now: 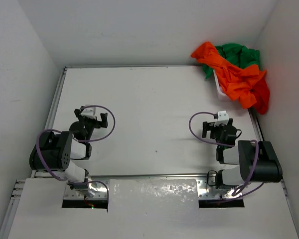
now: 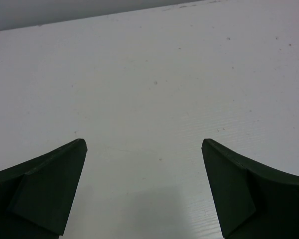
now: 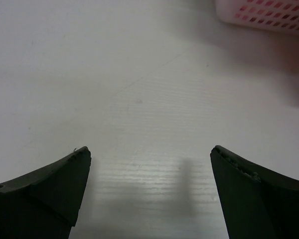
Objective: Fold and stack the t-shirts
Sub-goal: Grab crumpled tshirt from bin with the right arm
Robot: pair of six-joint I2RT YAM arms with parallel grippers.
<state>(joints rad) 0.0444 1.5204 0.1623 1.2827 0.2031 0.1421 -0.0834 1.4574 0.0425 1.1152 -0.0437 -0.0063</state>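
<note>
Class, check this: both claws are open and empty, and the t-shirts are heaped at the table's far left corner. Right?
No. The top external view shows the t-shirts heaped at the far right corner. The left claw and right claw are indeed open and empty.

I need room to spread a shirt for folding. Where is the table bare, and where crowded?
Bare: the middle of the table, between the left tool and right tool, and the far left stretch up to the back wall. Crowded: the far right corner, where the orange t-shirt, green t-shirt and red t-shirt heap over the white basket.
</note>
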